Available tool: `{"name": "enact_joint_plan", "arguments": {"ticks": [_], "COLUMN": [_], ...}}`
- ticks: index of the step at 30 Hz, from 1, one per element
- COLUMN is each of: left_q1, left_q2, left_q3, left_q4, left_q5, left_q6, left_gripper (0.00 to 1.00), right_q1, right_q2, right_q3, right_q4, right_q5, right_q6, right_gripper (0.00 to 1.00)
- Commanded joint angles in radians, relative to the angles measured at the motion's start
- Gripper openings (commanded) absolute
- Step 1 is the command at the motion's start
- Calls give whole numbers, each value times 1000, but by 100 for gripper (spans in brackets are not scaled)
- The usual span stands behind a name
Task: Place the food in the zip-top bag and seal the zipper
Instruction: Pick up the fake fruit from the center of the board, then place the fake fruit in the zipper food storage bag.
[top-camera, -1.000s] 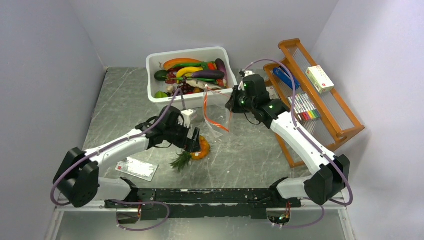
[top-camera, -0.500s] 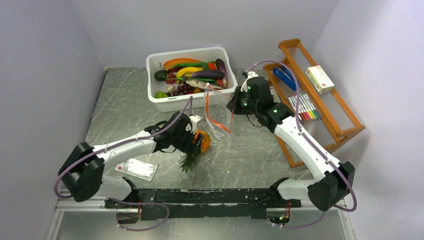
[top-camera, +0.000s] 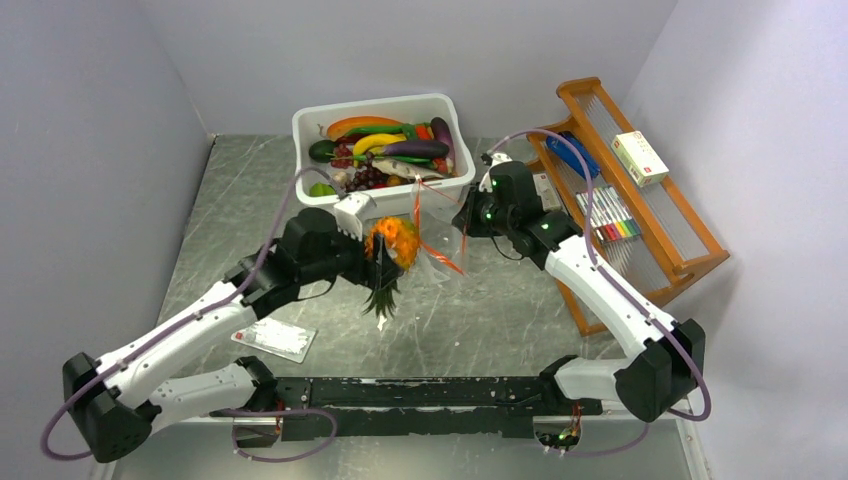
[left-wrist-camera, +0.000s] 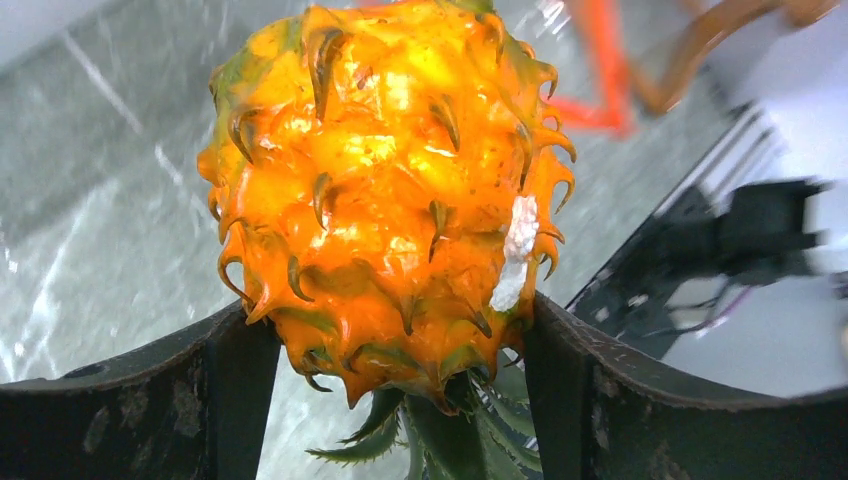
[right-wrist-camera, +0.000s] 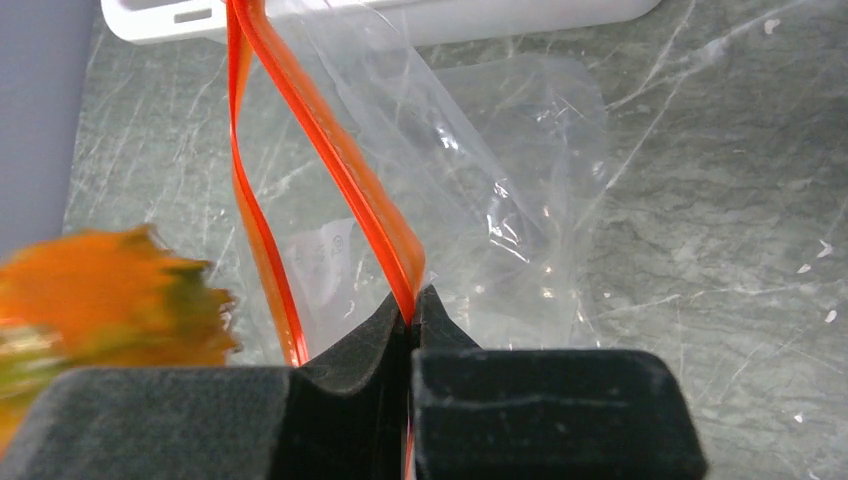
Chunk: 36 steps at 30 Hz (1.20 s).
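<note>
Both occupied: left hand (left-wrist-camera: 400, 345) clamps pineapple (left-wrist-camera: 385, 180) aloft beside zip-top bag (right-wrist-camera: 500, 180); right hand (right-wrist-camera: 412, 320) pinches zipper (right-wrist-camera: 327, 150).

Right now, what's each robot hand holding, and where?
Left gripper: toy pineapple, body near its leaves. Right gripper: zip-top bag, by its zipper.

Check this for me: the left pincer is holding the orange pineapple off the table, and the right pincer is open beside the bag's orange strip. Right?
One thing is off. The right pincer is shut on the orange strip of the bag, not open beside it; the right wrist view shows it. The left pincer does hold the orange pineapple off the table.
</note>
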Motion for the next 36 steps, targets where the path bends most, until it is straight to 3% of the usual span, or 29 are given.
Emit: {"name": "enact_joint_plan", "arguments": {"ticks": [1,7,13,20,33,36], "left_q1": [-5,0,28,34,125,149], "left_q2": [-47,13,143,129,186,201], "left_q3": [98,133,242,244,321,321], "left_q4": [100,262,176,59,-196,-182], "left_q5": [47,84,126,193,414,453], "left_q6": [-106,-224,-350,-442,-295,-277], "left_gripper": [54,53,47,45,44,44], "right_q1": [11,64,125,144,145,154], "right_q2": [7,21,-29,-63,-152,-170], "right_q3": [-9,8,26,10,-63,-86], "right_q4": [43,37,45,90,275,314], "right_q5": [-19,5,59,148,14,-80], "right_q6": [23,38,54,24,-206,-245], "right_gripper": [0,0,0,0,0,0]}}
